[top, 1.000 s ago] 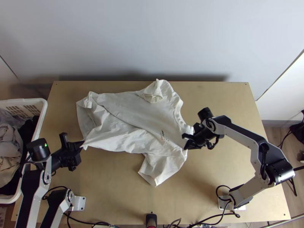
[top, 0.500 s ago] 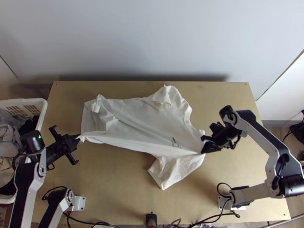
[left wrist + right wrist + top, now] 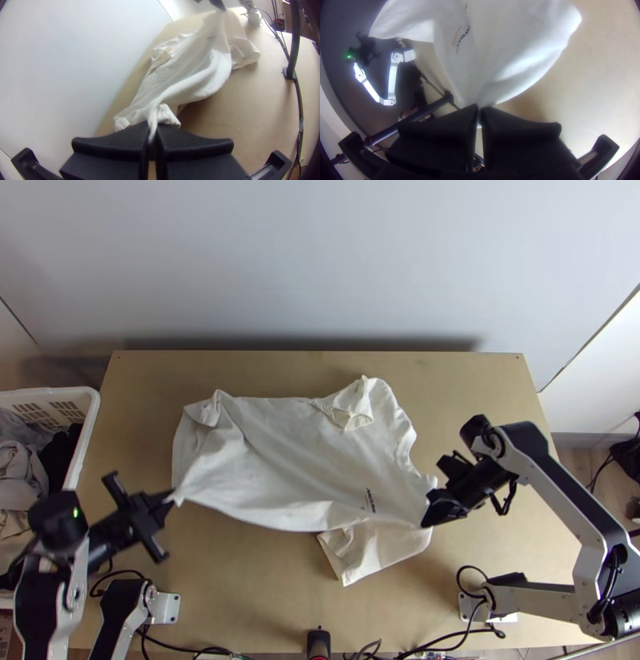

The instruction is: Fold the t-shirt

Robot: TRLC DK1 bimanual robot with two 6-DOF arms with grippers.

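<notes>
White t-shirt (image 3: 296, 452): is lying across the middle of the table (image 3: 256, 596), its near side rising into a loose span between the two grippers, the rest resting in shallow wrinkles.
Left gripper (image 3: 170, 498): is pinching a gathered corner at the hem end, its fingers closed together on a narrow pleat.
Right gripper (image 3: 479, 110): is gripping the near shoulder area beside the neckline (image 3: 405, 448), fingers pressed together with the fabric between them.
Near sleeve (image 3: 380, 552): is sticking out beyond the lifted edge, towards the arms; it could be folding under crookedly if the edge comes down before the sleeve is tucked in.
Far sleeve (image 3: 350, 416): is sitting doubled over on the body, and could be springing loose if a pull drags the cloth beneath it.
Lifted edge (image 3: 272, 520): is sagging between the grips, probably wanting a lengthwise fold next; lowering it slack would be creasing the panel unevenly.
Hem-end bunch (image 3: 214, 412): is standing up in a small ruck, likely to be leaving a lump inside the fold.
Grip risk: both holds are taking only a little cloth, so overtensioning could be slipping a corner free and skewing the shirt.
</notes>
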